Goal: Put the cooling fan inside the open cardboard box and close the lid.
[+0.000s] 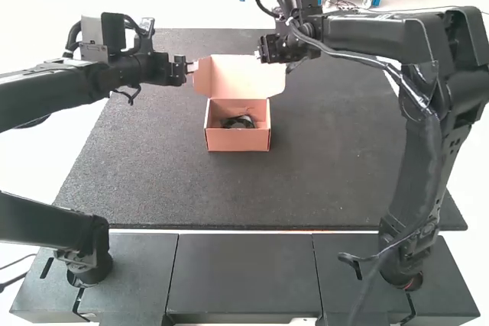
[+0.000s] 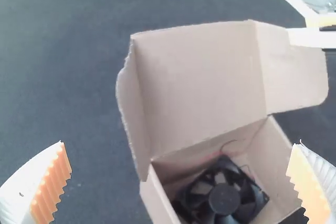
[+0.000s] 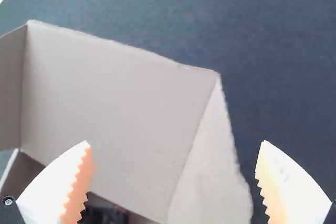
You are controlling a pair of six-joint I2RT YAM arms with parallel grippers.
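The left arm (image 1: 69, 82) reaches in from 9 o'clock, with a white tag (image 1: 91, 28) on its wrist whose print is too small to read. The left gripper (image 1: 182, 70) sits at about 10 o'clock from the box (image 1: 238, 137), just beside the lid's left edge. Its ribbed white fingers (image 2: 39, 182) with orange pads are spread wide and hold nothing. Whether a tip touches the cardboard I cannot tell. The box stands near the middle of the black mat (image 1: 153, 173) with its opening facing up and its long axis running 9 to 3 o'clock. Its plain brown walls show no legible writing. The lid (image 1: 237, 78) stands upright from the wall on the 12 o'clock side, with a side flap at each end. The fan (image 1: 237, 121) lies flat on the box floor, black, its round hub (image 2: 223, 196) and blades facing straight up. Its frame looks roughly square, so it has no clear long axis. A thin wire (image 2: 233, 145) runs from it toward the back wall, and any label on the hub cannot be made out. At about 1 o'clock from the box, the right gripper (image 1: 263, 50) hangs over the lid's top right corner. Its toothed fingers (image 3: 68, 182) are spread wide to either side of that corner and grip nothing.
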